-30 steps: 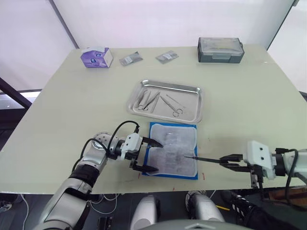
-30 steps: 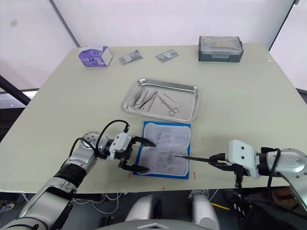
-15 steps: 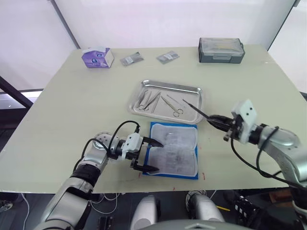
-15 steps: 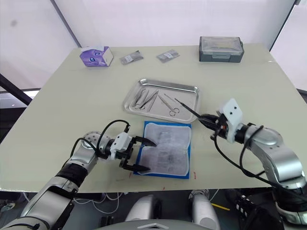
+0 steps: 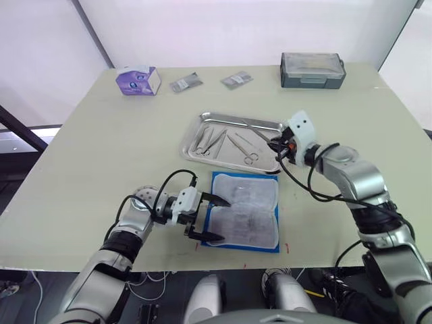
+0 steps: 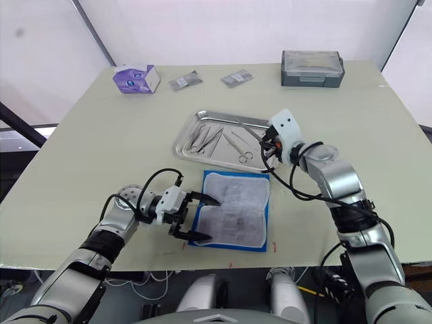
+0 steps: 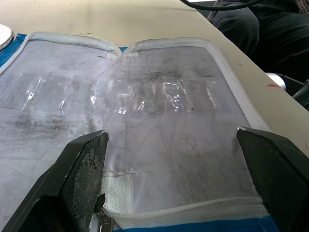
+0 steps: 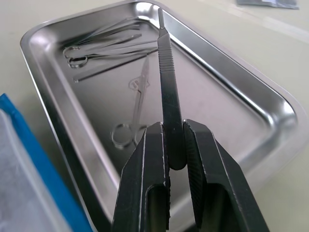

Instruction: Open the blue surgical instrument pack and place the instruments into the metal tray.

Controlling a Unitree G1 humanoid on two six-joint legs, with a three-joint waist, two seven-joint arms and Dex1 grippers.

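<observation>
The blue surgical instrument pack lies open on the table, its pale lining up, just in front of the metal tray. My left gripper stands open over the pack's left edge, one finger near the lining's middle fold and one near its front edge. My right gripper hovers over the tray's right end, shut on a slim dark grey straight instrument that points across the tray. Several instruments lie in the tray: ring-handled scissors and clamps.
A purple tissue box stands at the back left. Two small grey packets lie behind the tray. A dark grey lidded box sits at the back right. The table's front edge runs just below the pack.
My right arm has carried the slim instrument from the table's front right, past the pack, up to above the tray's right end. The left gripper has stayed in place.
</observation>
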